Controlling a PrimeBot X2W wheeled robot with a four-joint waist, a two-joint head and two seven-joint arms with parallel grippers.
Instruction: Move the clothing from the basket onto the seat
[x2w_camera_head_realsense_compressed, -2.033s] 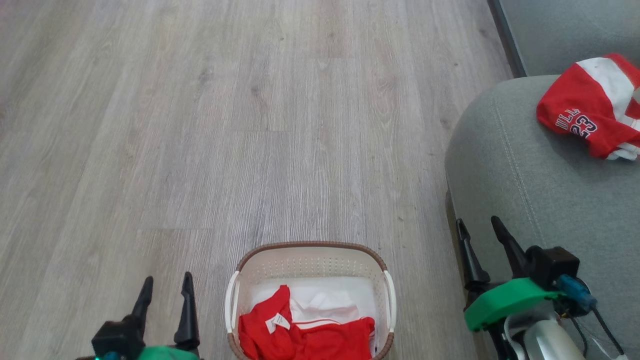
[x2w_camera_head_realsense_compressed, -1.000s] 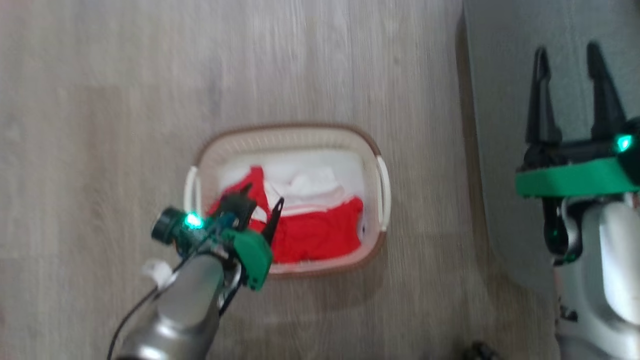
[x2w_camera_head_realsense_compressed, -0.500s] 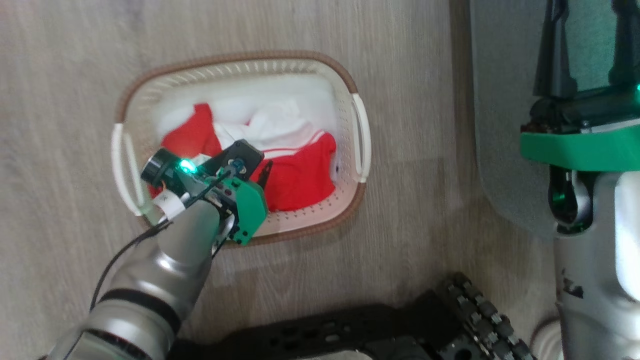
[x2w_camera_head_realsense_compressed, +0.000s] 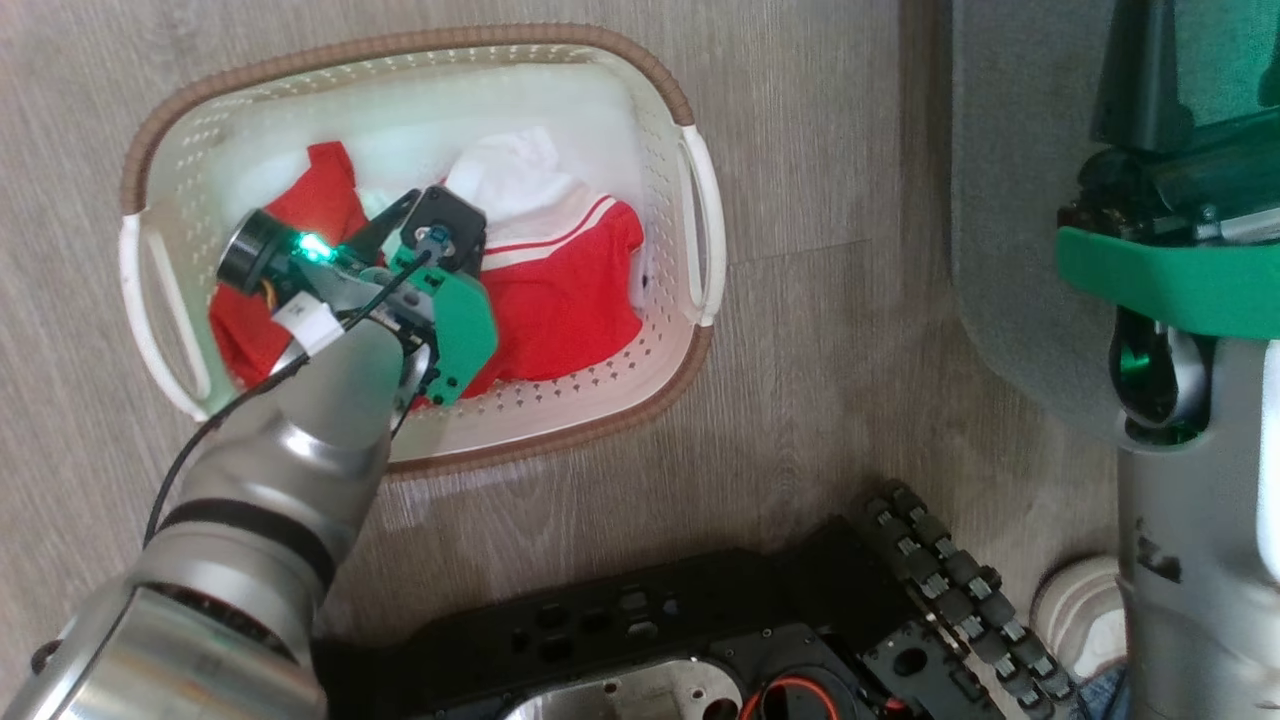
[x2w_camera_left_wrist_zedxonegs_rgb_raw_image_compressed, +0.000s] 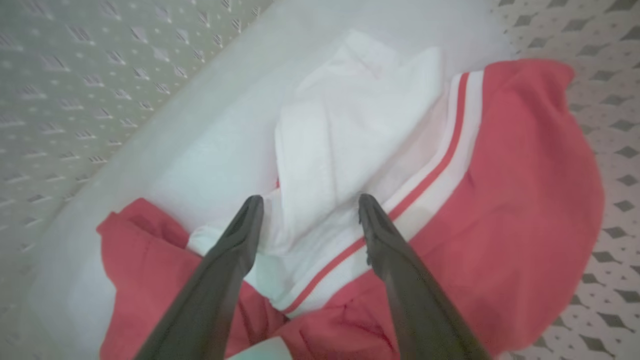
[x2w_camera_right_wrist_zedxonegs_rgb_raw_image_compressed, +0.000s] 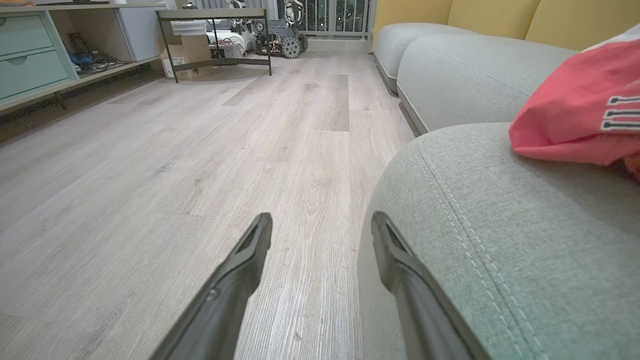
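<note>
Basket (x2w_camera_head_realsense_compressed: 600, 385) sits on wood floor (x2w_camera_head_realsense_compressed: 820, 350), near seat (x2w_camera_head_realsense_compressed: 1010, 250). Red clothing (x2w_camera_left_wrist_zedxonegs_rgb_raw_image_compressed: 525, 200) with white stripes lies bunched on the basket's white bottom. Left gripper (x2w_camera_left_wrist_zedxonegs_rgb_raw_image_compressed: 307, 205) reaches down inside basket, fingers spread apart, tips over the white fold, nothing pinched between them; contact with the fabric unclear. Right gripper (x2w_camera_right_wrist_zedxonegs_rgb_raw_image_compressed: 320, 220) spread wide too, empty, held over floor beside the seat's rounded corner. Second red garment (x2w_camera_right_wrist_zedxonegs_rgb_raw_image_compressed: 570, 115) with dark lettering lies on the seat cushion.
</note>
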